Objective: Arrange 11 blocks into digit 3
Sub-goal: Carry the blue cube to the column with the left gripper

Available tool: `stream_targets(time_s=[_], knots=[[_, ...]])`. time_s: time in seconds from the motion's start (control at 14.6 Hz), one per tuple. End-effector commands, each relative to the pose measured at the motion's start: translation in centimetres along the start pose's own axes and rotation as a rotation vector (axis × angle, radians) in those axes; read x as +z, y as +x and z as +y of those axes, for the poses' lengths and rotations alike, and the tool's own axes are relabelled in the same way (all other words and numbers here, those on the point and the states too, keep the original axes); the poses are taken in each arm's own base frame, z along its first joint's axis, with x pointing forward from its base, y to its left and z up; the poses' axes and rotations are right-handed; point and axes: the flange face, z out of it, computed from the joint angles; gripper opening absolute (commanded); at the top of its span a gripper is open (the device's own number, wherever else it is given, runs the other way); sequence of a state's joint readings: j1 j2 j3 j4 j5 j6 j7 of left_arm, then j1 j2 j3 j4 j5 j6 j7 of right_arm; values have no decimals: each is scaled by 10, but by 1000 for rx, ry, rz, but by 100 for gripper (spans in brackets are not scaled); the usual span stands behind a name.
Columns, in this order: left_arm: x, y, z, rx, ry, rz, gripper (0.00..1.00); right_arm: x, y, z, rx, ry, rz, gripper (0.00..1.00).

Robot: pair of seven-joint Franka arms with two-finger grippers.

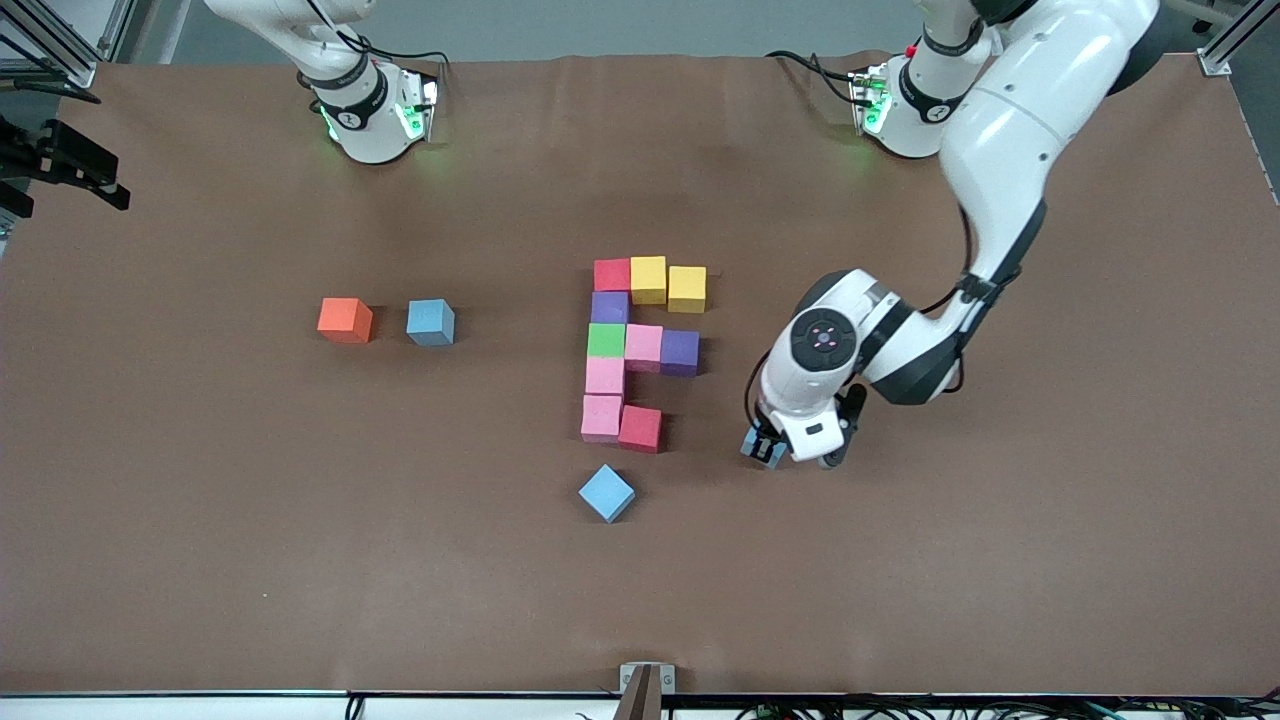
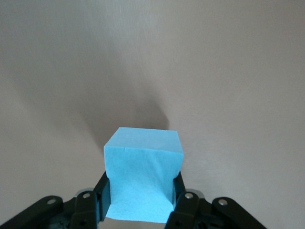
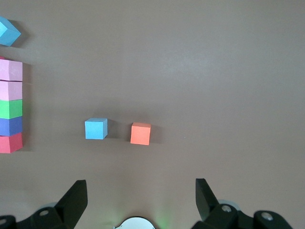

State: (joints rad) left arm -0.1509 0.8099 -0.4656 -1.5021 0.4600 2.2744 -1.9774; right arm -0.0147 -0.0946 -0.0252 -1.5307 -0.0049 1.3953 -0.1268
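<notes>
Front view: left tool (image 1: 772,452) clamped shut on a light blue cube (image 1: 752,443), low over the table (image 1: 1000,560) toward the left arm's end of the unfinished digit 3 (image 1: 643,347). Ten cubes placed, with the lowest bar short by one beside the end red cube (image 1: 640,428), on the side toward the left arm. Best to carry the held cube to that gap, square its faces with the row before lowering, and set it down touching the red cube without shoving it. Worth steering clear of the loose light blue cube (image 1: 606,492) lying nearer the camera than the figure. Left wrist view: held cube (image 2: 143,176) seated evenly between both fingers (image 2: 102,193), not visibly tilted, so a straight descent looks enough; open only once it rests flat. Right wrist view: right tool (image 3: 140,191) spread wide and empty, waiting above another light blue cube (image 3: 96,129) and the orange cube (image 3: 140,133); nothing needed from it here.
</notes>
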Motion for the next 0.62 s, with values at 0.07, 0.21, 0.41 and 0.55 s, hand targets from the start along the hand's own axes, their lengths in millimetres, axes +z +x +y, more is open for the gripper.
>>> stream_targets(time_s=[0.07, 0.21, 0.41, 0.55], knots=[[13, -20, 34, -198, -35, -11, 34, -5, -9, -2, 5, 20, 0, 100], [15, -31, 39, -232, -48, -31, 34, -7, -10, -2, 5, 19, 5, 100], [20, -50, 42, -305, -71, -62, 34, -7, -11, -3, 3, 28, -5, 100], [25, -67, 38, -336, -68, -78, 34, -7, -12, -3, 3, 29, -8, 100]])
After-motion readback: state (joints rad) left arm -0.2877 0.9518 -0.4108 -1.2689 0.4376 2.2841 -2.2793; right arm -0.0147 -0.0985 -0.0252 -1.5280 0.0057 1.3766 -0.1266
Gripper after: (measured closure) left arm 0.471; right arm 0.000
